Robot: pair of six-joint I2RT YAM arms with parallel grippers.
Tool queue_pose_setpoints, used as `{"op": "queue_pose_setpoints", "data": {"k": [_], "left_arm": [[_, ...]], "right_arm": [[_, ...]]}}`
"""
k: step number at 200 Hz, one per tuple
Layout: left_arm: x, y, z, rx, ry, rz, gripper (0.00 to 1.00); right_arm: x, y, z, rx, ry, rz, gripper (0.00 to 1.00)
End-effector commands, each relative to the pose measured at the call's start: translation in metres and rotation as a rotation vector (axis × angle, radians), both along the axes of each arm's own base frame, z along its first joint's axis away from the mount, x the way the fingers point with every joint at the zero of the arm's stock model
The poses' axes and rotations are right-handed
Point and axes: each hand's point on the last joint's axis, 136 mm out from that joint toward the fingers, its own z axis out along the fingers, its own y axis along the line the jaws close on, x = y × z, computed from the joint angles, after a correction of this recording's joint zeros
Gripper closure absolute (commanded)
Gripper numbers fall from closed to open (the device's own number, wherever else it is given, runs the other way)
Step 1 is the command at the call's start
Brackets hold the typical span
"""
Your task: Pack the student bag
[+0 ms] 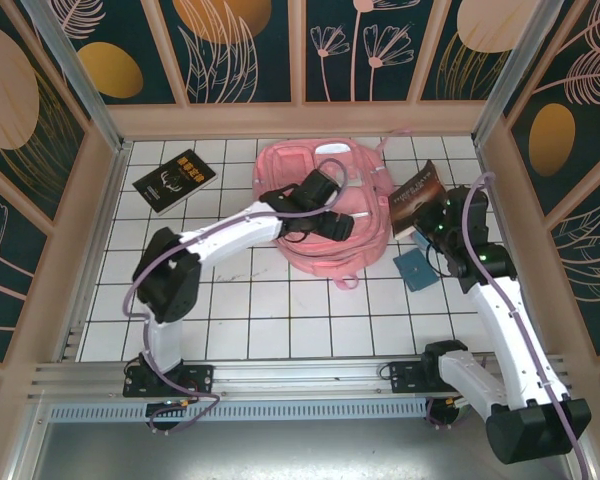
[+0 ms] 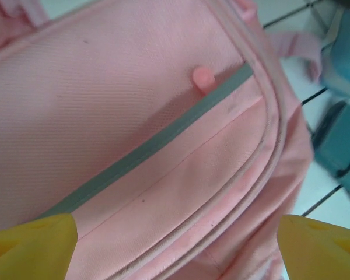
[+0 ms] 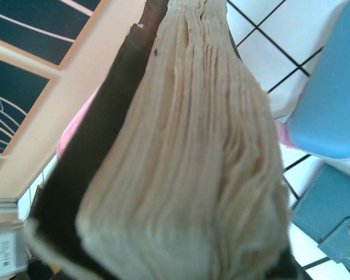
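top external — right claw (image 1: pixel 435 226) on dark book (image 1: pixel 416 199), beside the student bag (image 1: pixel 285 165)

White gridded table (image 1: pixel 280 320), pink student bag (image 1: pixel 290 165) rear centre, black book (image 1: pixel 174 181) rear left, teal wallet (image 1: pixel 416 270) beside bag

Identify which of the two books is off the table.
The brown book right of the pink bag, clamped tilted in the right gripper; the black book lies flat, far left.
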Motion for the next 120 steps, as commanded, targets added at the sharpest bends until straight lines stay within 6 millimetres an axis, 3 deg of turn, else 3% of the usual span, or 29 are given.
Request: {"op": "queue_pose_setpoints", "data": {"k": [1,37,74,120], "left_arm": [[-0.006,0.007,-0.022,0.200,0.005,-0.143,0.12],[-0.010,-0.012,-0.033,0.259,-0.033,-0.318,0.13],[0.006,-0.009,-0.040,0.369,-0.082,-0.350,0.14],[-0.006,-0.014,-0.054,0.391,-0.042,-0.483,0.15]], "right_arm": [[-0.001,0.000,0.007,0.016,-0.039,0.014,0.94],[-0.001,0.001,-0.001,0.044,-0.023,0.014,0.94],[-0.001,0.004,-0.006,0.069,-0.015,0.019,0.94],[-0.001,0.005,-0.010,0.087,-0.009,0.018,0.94]]}}
